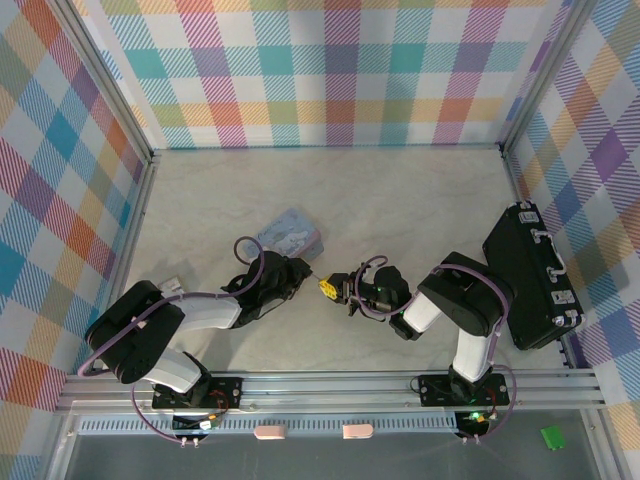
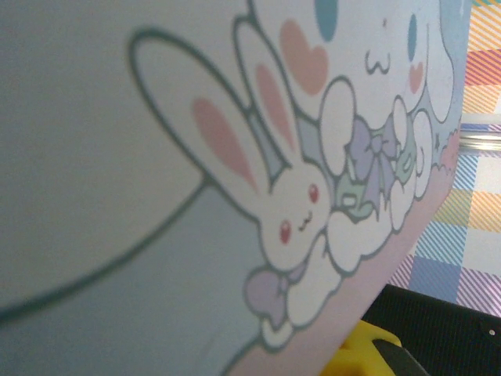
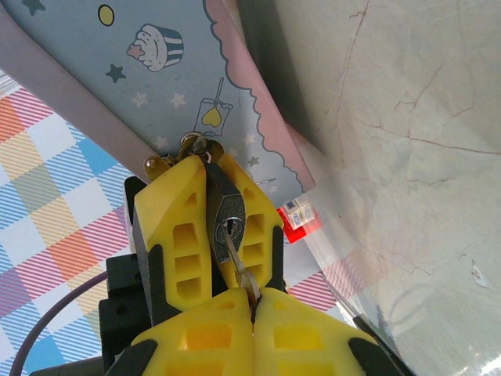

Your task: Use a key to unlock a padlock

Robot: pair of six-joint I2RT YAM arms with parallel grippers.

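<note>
Left gripper [image 1: 300,270] reaches in from the lower left of the top view and ends at the near corner of the pale-blue cartoon tin [image 1: 290,235], which sits on the marble table [image 1: 420,200]. That view hides what it holds. The right wrist view shows it: the left gripper's [image 3: 215,196] yellow fingers [image 3: 176,243] are clamped on either side of the padlock [image 3: 227,219], which hangs at the tin's [image 3: 141,70] edge. The left wrist view gives the tin's [image 2: 156,157] bunny print at close range, blurred, with a yellow finger [image 2: 364,345] at the bottom edge.

The padlock's long axis runs from the shackle end, up against the tin, down to its keyhole face, which is turned toward the right wrist camera. The key [image 3: 239,270] sits in that keyhole, its shaft slanting down and slightly right, in line with the lock body.

Right gripper [image 3: 250,301] is pinched together on the key's near end. From above, the right gripper [image 1: 330,288] points left and slightly up toward the tin. A black case [image 1: 525,275] lies at the far right.
</note>
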